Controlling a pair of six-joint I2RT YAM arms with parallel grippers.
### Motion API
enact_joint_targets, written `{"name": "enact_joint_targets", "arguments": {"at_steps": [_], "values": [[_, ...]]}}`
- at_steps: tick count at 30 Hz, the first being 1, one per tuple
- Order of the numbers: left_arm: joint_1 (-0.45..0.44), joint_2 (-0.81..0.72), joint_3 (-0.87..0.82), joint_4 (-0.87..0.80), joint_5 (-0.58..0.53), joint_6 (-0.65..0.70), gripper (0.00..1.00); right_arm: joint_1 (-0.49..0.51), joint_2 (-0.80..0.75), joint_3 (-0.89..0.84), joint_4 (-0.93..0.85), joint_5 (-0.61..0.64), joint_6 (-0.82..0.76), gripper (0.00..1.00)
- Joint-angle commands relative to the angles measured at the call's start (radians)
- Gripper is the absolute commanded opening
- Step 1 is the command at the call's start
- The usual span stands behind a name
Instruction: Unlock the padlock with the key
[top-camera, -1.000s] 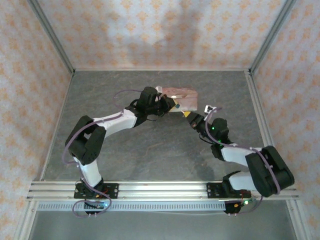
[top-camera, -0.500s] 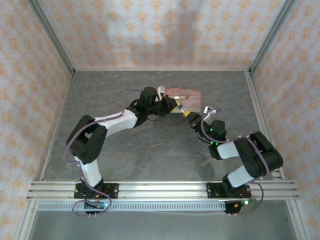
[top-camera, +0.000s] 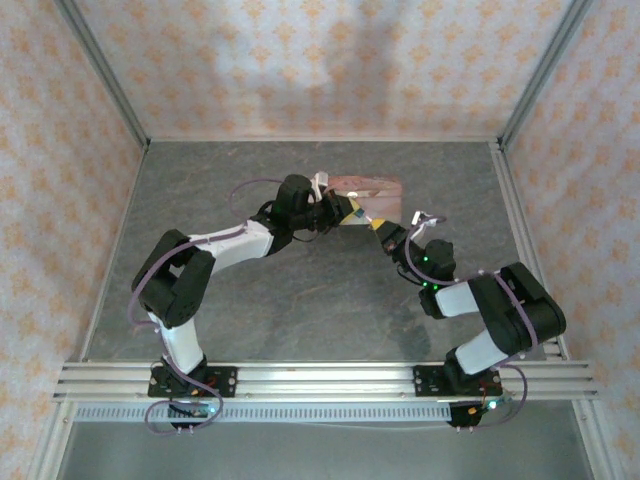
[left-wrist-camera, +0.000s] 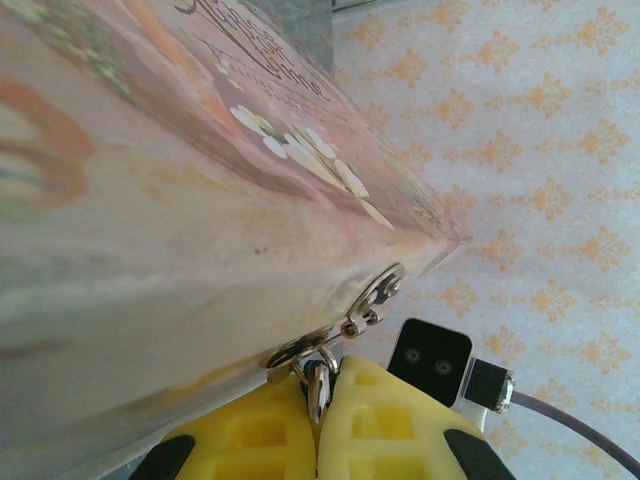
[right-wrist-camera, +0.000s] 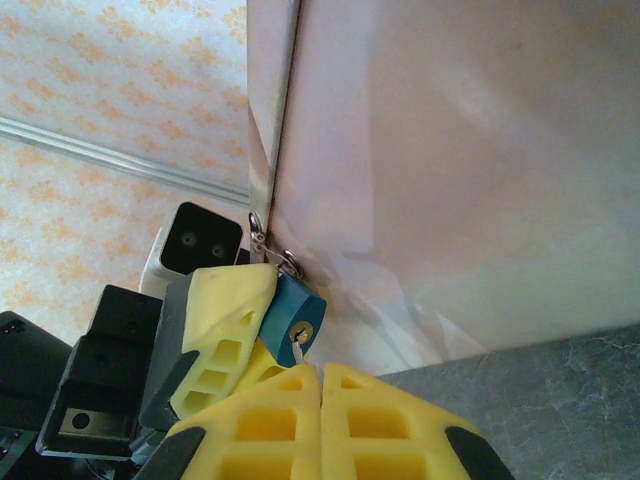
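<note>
My left pincer (left-wrist-camera: 320, 405) is closed tight. Between its yellow tips it pinches a small silvery piece hanging from the ring of the clasp (left-wrist-camera: 375, 300) on the pink box (left-wrist-camera: 150, 200), which looms just above that pincer.

Through the right wrist camera I can see what it holds: the padlock (right-wrist-camera: 293, 322). Its bluish body is pressed against the left pincer's yellow finger, just above and slightly left of my right pincer (right-wrist-camera: 320, 385), with the keyhole face turned toward me.

My right pincer is fully closed too, gripping the key (right-wrist-camera: 298, 352). The key is a thin pale sliver that rises out of the seam between the fingertips and meets the keyhole. I cannot tell how far in it sits.

The box wall stands directly ahead of the right pincer. The grey table (right-wrist-camera: 560, 400) shows just to the right of its tips, below the box's lower edge.

From overhead, both pincers meet almost tip to tip at the near side of the box.
</note>
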Motion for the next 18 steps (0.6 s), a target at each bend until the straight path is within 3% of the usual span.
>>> {"name": "enact_joint_targets", "arguments": {"at_steps": [1,18], "values": [[0.006,-0.001,-0.019,0.079,0.046,-0.029,0.00,-0.006,0.012,0.008,0.064,-0.012,0.007,0.00],[0.005,-0.002,-0.033,0.101,0.054,-0.039,0.00,0.009,0.043,0.048,0.064,-0.021,0.001,0.00]]}}
